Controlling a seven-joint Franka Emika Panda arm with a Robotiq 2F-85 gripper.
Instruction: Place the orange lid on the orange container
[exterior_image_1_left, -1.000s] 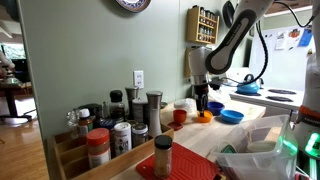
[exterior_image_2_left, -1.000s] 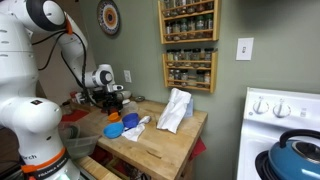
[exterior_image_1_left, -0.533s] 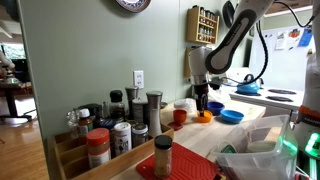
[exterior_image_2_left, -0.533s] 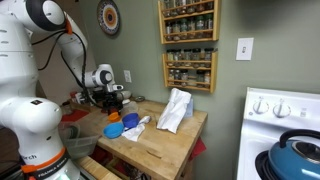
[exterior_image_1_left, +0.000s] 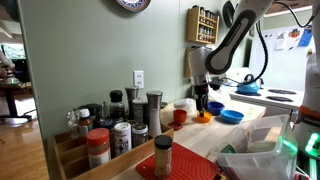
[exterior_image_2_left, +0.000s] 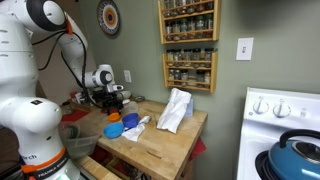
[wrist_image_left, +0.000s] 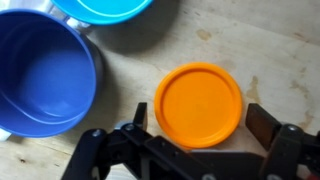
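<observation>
Since my fingers (wrist_image_left: 265, 125) are spread wide with nothing clamped between them, my gripper (wrist_image_left: 200, 118) is just hovering straight over the thin flat round orange plastic lid (wrist_image_left: 198, 105). It lies right of centre in the wrist view, over the pale wooden countertop (wrist_image_left: 280, 50). Honestly can't tell whether the low round orange plastic dish is already underneath it. The disc hides whatever's below, and in both exterior views it's too small to judge.

Working outward: a deep dark-blue plastic bowl (wrist_image_left: 40, 75) sits at 9 o'clock, near the lid but apart from it. A lighter blue bowl (wrist_image_left: 105, 8) is up at 11 o'clock, right beside the dark one.

What could go wrong, imo: if the lid is only resting loose, a fingertip catching its rim would skate it sideways or tip it. Drifting toward 9 o'clock would bump the dark bowl.

Count: one orange lid, two blue bowls, plus one red-orange cup (exterior_image_1_left: 180, 116) in an exterior view.
</observation>
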